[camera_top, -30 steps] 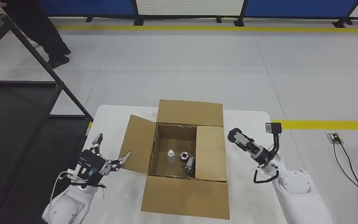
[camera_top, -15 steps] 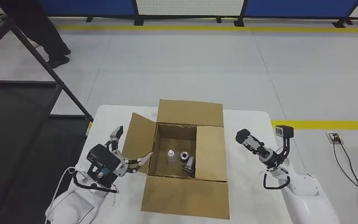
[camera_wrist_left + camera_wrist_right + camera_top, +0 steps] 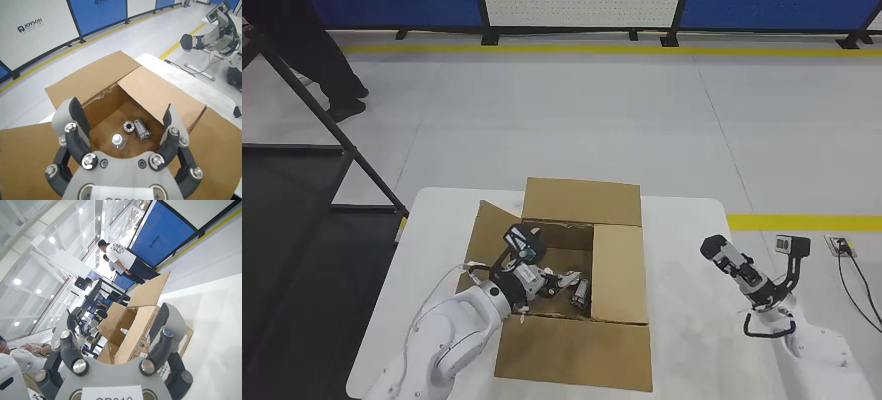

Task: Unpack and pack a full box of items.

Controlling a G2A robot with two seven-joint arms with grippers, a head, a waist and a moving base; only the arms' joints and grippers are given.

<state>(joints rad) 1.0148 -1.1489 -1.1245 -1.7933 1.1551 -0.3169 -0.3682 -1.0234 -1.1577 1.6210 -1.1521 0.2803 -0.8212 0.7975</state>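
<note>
Cardboard box point(image 3: 582, 203) stands in the middle of the white table point(image 3: 682, 300), three flaps folded outward, the right one lying inward over the right part of the box, and its mouth open to the top. On the box floor lie three things. A small clear bottle point(image 3: 118, 142) with a white cap stands upright. Near it is a short metal cylinder point(image 3: 129, 127) with a dark bore in its upturned end face. Just beside the cylinder lies a ribbed metal sleeve point(image 3: 142, 129), tipped on its side; whether the two metal parts touch I cannot tell.

The left gripper point(image 3: 122, 110) hangs over the box mouth on the side of the left flap, above the bottle, its fingers spread wide with nothing between them. Its arm crosses that left flap in the top view.

The right gripper point(image 3: 117, 313) is held above the right part of the table, well apart from the box and turned toward it. Its fingers are likewise spread apart and hold nothing.
</note>
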